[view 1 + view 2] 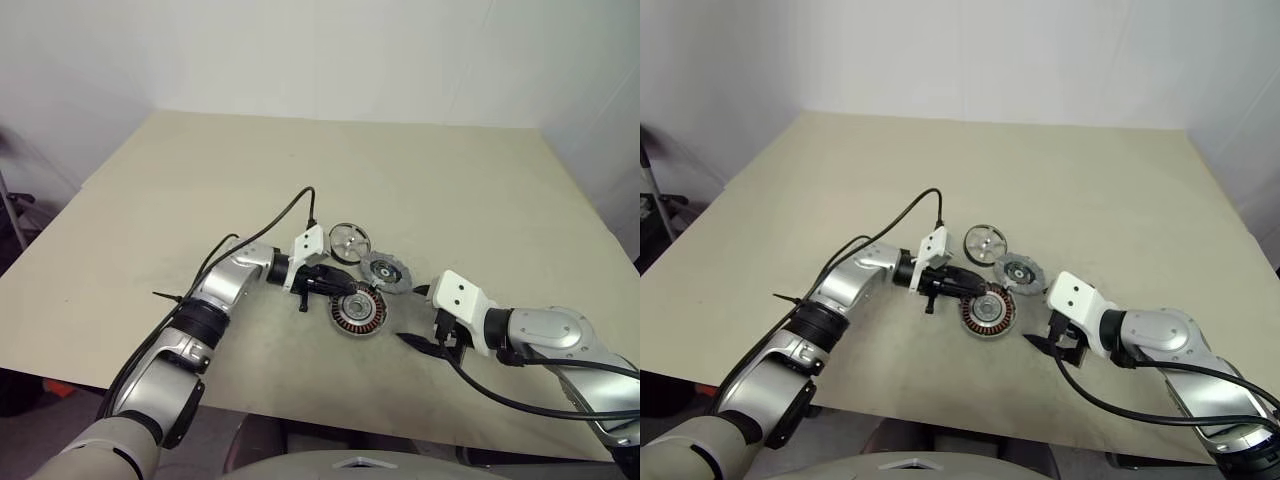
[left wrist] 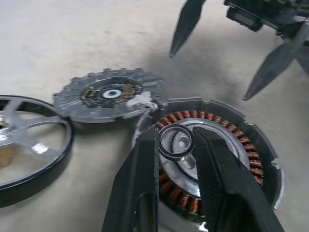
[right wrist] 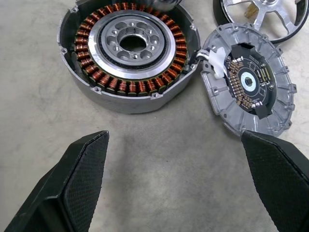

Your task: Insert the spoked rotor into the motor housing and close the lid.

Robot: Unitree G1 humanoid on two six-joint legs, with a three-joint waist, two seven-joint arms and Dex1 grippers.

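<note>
The housing sits upright on the table, its ring of copper coils and bright centre facing up; it serves as the landmark here; the lid lies flat just beyond it, toward the table's far edge and a little to the robot's right, its rim touching or all but touching the housing's rim, with a white connector at the meeting point in the right wrist view; the lid's upper face shows a dark circuit board round a small centre hole; the rotor lies flat farther out still, beyond the lid's left side and near it, its silver spokes and dark rim plain, well clear of the housing's bowl; the left gripper reaches in from the robot's left and hangs over the housing's far-left rim, fingers drawn narrow around a small dark ring seen in the left wrist view above the housing's centre; whether the fingers actually press that ring I cannot tell; the right gripper hovers to the right of the housing, near it but apart, fingers spread wide with nothing between them, pointing toward the housing and the lid.
</note>
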